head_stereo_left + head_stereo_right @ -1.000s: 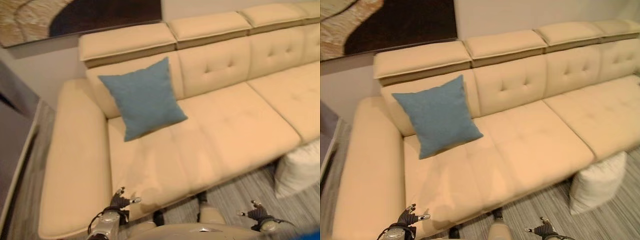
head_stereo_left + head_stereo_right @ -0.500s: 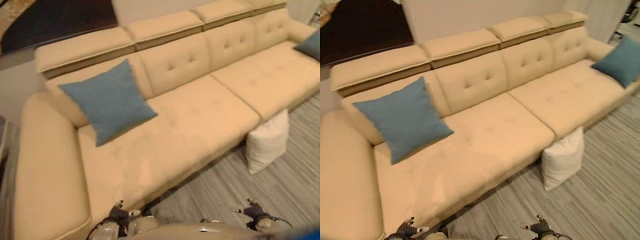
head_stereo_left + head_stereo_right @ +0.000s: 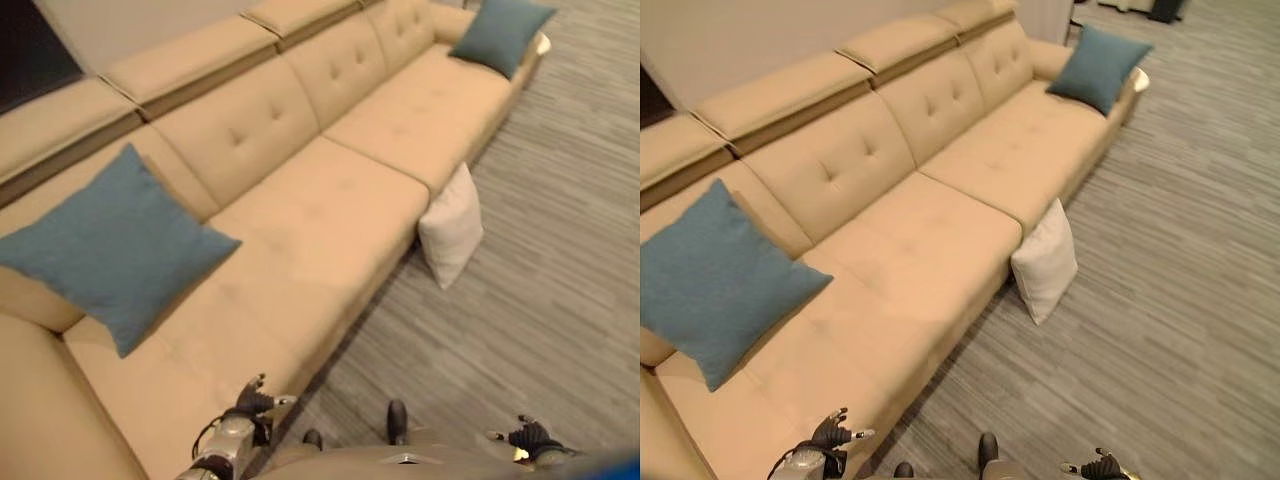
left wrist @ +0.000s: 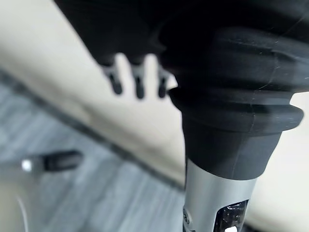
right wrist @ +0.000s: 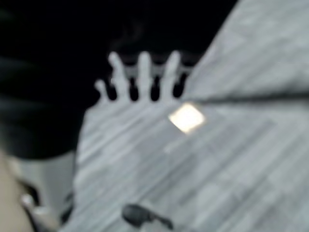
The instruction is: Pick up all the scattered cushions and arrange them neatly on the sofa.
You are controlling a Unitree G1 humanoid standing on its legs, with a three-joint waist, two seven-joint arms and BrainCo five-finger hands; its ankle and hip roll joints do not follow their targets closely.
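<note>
Hands hang low at the near edge of the scene, both empty. The left hand hovers just off the front edge of the sofa, near its left end, fingers loosely spread and clamped on nothing; its wrist view shows the dark fingertips straight and apart above the tan seat and the grey floor beside it. The right hand is held over the striped grey floor, well apart from the sofa, with its fingers fanned open above bare planks.

A white cushion stands on the floor, upright on one edge and leaning against the sofa's front edge, about where the middle seat meets the far one. It is plain, square and softly puffed.

Two teal cushions are on the sofa. The near teal cushion leans against the backrest at the left end of the seat, tilted so that one corner points down toward the front edge. The far teal cushion rests at the sofa's far right end, propped by the armrest there. The sofa itself is long, tan, with buttoned back panels and raised headrests.
</note>
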